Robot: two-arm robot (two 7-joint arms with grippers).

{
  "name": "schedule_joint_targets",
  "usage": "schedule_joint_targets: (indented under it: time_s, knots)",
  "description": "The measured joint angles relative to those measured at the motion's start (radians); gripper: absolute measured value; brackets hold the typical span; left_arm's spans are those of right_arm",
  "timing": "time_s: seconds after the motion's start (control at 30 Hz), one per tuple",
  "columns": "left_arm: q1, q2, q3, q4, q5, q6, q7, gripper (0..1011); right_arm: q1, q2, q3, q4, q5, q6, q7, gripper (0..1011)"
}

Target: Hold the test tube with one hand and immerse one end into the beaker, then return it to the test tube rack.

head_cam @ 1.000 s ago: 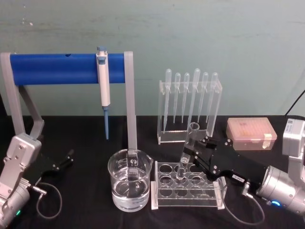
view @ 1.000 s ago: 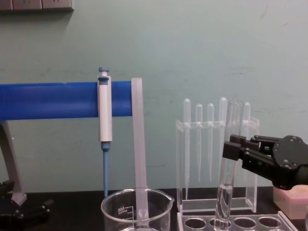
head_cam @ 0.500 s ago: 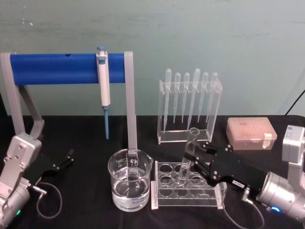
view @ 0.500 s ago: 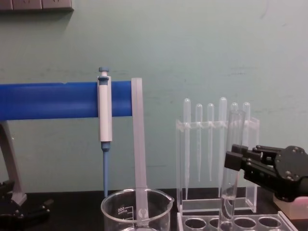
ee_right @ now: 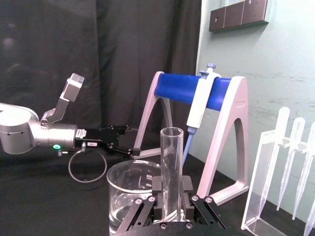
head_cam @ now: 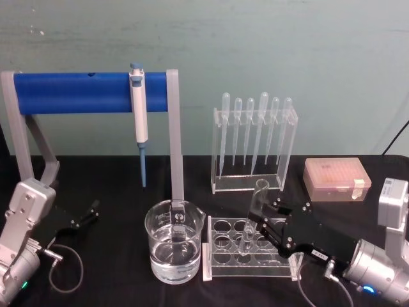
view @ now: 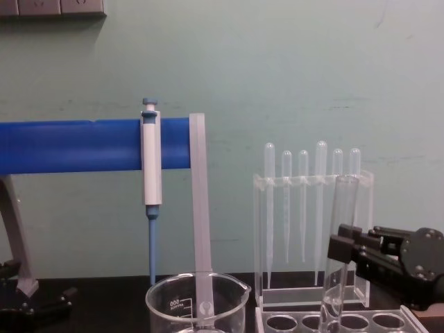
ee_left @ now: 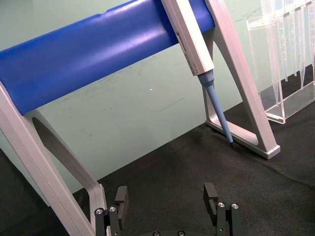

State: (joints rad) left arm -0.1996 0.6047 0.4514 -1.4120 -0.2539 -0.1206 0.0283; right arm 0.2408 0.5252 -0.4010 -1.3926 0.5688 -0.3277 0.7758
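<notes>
The right gripper (head_cam: 261, 219) reaches in low from the right, fingers clamped on the test tube (head_cam: 253, 214), a clear, flare-rimmed tube held tilted over the acrylic rack (head_cam: 220, 263) beside the water-filled beaker (head_cam: 174, 249). The left gripper (head_cam: 89, 212) rests parked at left, fingers apart.

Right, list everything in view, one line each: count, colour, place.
test tube: one, clear, tilted over the tube rack, gripped by the right gripper.
beaker: one, clear, holding liquid, left of the rack.
tube rack: one, clear, front centre.
pipettes: six, clear, in the clear stand behind.
pipettor: one, white and blue, hanging on the blue-barred stand.
tip box: one, pinkish, back right.
left gripper: black, open, parked at left.
right gripper: black, shut on the tube.
</notes>
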Motion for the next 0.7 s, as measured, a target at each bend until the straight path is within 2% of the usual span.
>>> schedule_joint_targets:
  time_s: [0.23, 0.7]
  knots:
    - [0.0, 0.0, 0.0, 0.0, 0.0, 0.0, 0.0, 1000, -0.007, -0.005, -0.003, 0.008, -0.007, -0.008, 0.001, 238]
    - [0.0, 0.0, 0.0, 0.0, 0.0, 0.0, 0.0, 1000, -0.016, -0.008, -0.011, 0.014, -0.048, -0.022, -0.006, 238]
